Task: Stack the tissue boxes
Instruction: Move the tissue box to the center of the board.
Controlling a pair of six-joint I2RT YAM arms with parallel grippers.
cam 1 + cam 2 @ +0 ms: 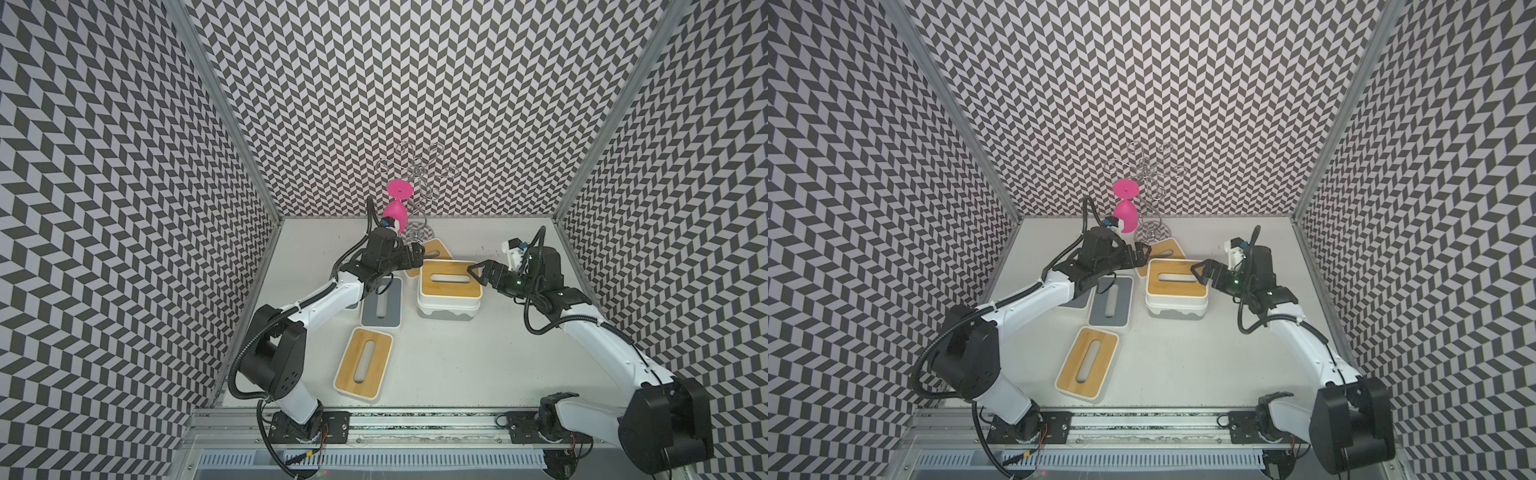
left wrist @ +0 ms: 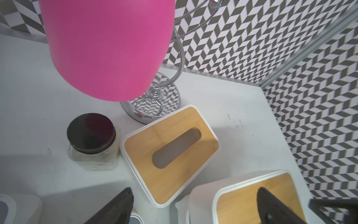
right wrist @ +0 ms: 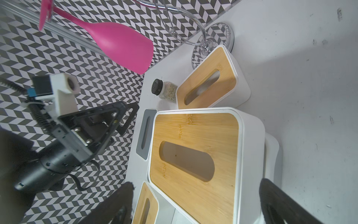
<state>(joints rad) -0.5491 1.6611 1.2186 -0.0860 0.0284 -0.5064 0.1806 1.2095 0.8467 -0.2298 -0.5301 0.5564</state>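
Note:
A bamboo-lidded tissue box (image 1: 450, 283) (image 3: 193, 151) sits stacked on a white box (image 1: 448, 311) mid-table. Behind it lies a second bamboo-lidded box (image 1: 437, 248) (image 2: 170, 153), and a third (image 1: 363, 359) lies near the front. A grey-lidded box (image 1: 382, 305) lies left of the stack, with another grey one (image 1: 1077, 301) half hidden under my left arm. My left gripper (image 1: 417, 253) (image 2: 194, 191) hangs open and empty at the stack's far left corner. My right gripper (image 1: 478, 274) (image 3: 196, 184) is open, its fingers either side of the top box's right end.
A pink goblet (image 1: 397, 208) (image 2: 108, 48) hangs upside down on a chrome wire rack (image 1: 417, 199) at the back, close above my left wrist. A small dark-capped jar (image 2: 93, 139) stands by the rack's base. Patterned walls enclose the table on three sides.

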